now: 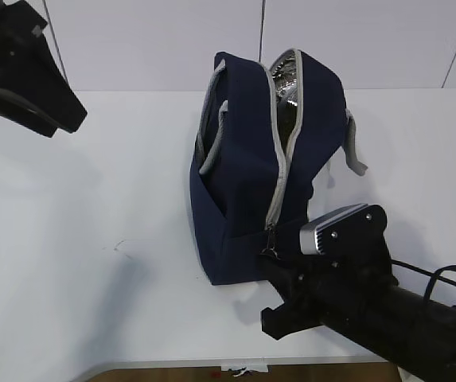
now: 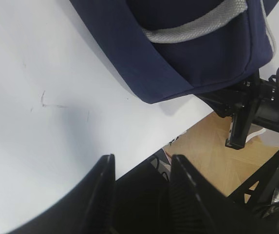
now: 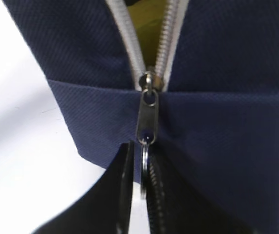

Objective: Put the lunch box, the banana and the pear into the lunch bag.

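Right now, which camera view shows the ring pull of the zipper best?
The right wrist view: the ring pull fills mid-frame, between the right gripper's closing fingers. The exterior view shows it tiny at the lunch bag's lower end; the left wrist view hides it.

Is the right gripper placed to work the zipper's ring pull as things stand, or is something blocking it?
Probably yes. The right gripper already has its fingers closing on the ring pull at the near end of the lunch bag. Nothing sits between them, and the left gripper is off to the side over bare table.

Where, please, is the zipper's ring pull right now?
The ring pull hangs at the lunch bag's near end, between the right gripper's closing fingers, at the exterior view's lower centre-right.
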